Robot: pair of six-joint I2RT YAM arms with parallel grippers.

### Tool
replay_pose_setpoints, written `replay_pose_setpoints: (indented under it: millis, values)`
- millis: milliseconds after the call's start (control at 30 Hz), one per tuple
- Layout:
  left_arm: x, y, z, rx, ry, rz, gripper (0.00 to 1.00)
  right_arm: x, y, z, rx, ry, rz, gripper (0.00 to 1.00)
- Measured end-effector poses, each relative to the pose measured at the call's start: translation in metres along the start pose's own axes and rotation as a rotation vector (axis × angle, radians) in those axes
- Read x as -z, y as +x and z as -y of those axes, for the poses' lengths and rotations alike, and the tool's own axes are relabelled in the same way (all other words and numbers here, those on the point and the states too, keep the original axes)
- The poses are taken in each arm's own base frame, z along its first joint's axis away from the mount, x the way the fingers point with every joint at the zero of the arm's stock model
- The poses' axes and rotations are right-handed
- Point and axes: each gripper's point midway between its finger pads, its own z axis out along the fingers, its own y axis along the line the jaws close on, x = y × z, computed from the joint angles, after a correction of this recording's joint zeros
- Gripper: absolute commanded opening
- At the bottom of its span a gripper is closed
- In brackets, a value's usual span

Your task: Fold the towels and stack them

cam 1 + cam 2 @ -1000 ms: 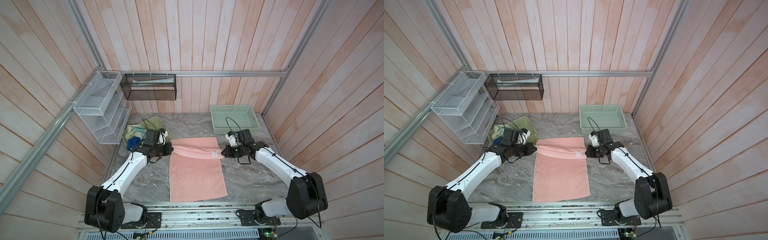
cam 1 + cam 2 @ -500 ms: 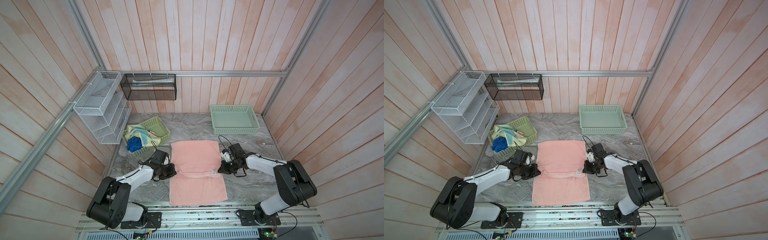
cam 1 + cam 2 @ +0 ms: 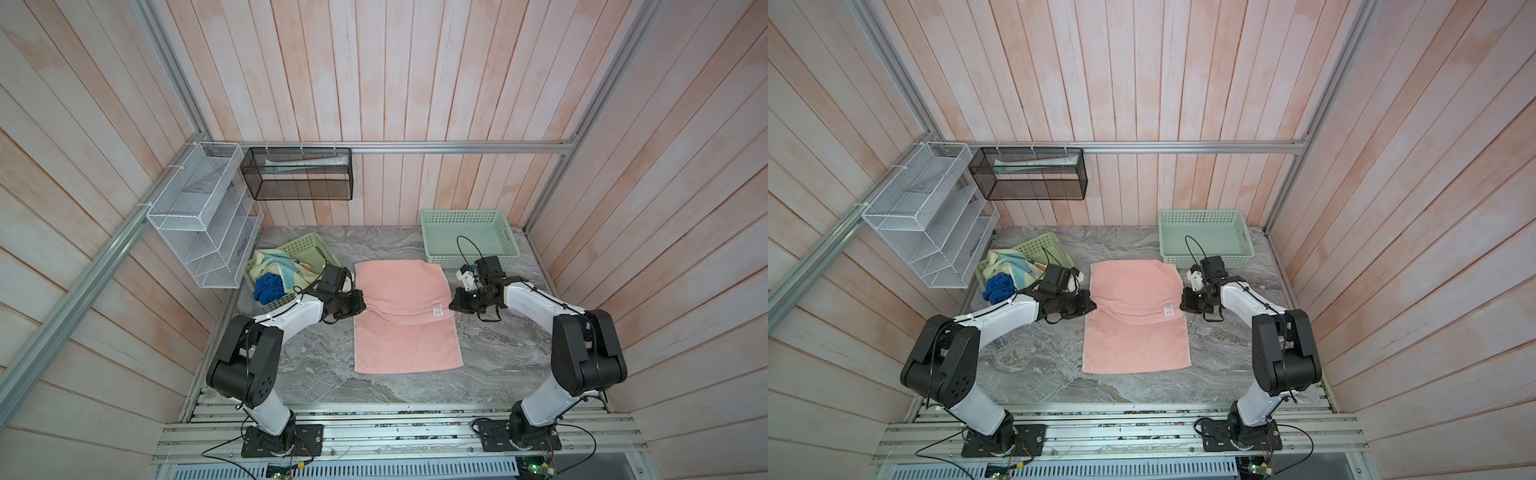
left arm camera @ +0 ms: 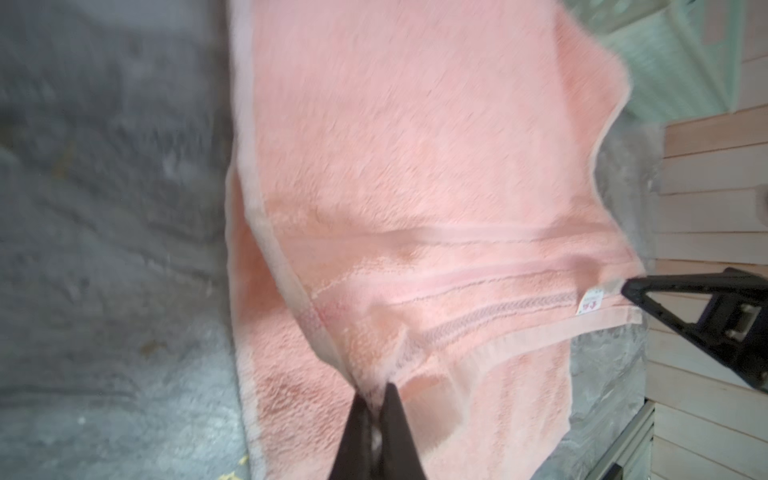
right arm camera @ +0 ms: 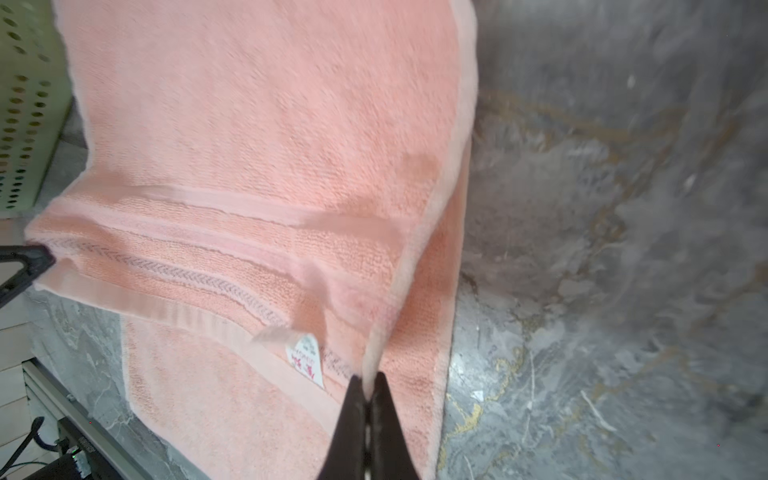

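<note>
**Both end effectors grip the turned-over hem of the salmon-pink towel (image 3: 405, 336), apparently mid-fold.**

The towel lies on the tabletop (image 3: 316, 368) between the arms, its long axis running from the far side toward the robot's bases. The left end effector (image 3: 360, 306) is clamped on the hem's left corner, the right end effector (image 3: 453, 306) on the corner by the label. The free near edge lies base-ward of both, equally near each arm, so the fold probably needs both corners drawn that way together.
</note>
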Motion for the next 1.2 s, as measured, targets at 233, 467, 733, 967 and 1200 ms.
replay_pose_setpoints:
  millis: [233,467,733,967,1200]
  values:
    - [0.052,-0.006,0.024,-0.068,0.011,0.095,0.00,0.050,0.005,-0.032,0.037,-0.028,0.079,0.00]
    - [0.040,0.088,-0.003,-0.001,-0.014,-0.064,0.00,0.023,0.090,-0.005,-0.080,0.001,-0.076,0.00]
    - [0.022,0.144,-0.037,0.088,-0.070,-0.200,0.00,0.002,0.120,0.011,-0.156,0.014,-0.154,0.00]
    - [0.040,0.110,-0.012,0.042,-0.053,-0.131,0.00,0.025,0.095,-0.007,-0.125,-0.001,-0.092,0.00]
    - [0.100,0.062,0.050,-0.084,0.015,0.051,0.00,0.103,0.050,-0.042,-0.051,-0.007,0.117,0.00]
